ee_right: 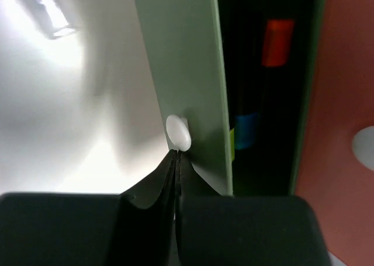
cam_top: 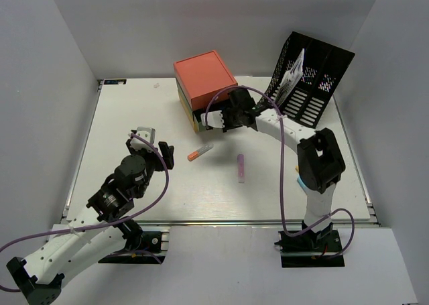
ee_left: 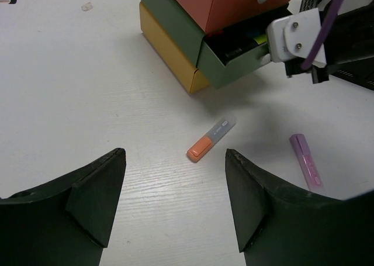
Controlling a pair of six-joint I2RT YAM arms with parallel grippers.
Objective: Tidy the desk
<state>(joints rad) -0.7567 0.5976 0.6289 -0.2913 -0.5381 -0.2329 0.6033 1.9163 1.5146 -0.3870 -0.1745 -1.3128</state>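
Just under knob (ee_right: 178, 133), right jaws closed; drawer (ee_right: 187, 67) ajar.

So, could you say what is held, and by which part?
Left fingers: nothing. Right fingers shut at the green drawer's white round knob; grip unclear.

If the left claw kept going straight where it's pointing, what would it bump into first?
Probably the drawer unit, ahead of the open left claw; the orange marker lies well below. Depth is unclear.

Surface (ee_left: 70, 90) is seen as matt with faint wood-like grain; drawer unit (cam_top: 201, 77) as smooth matt plastic; file rack (cam_top: 322, 64) as perforated mesh.
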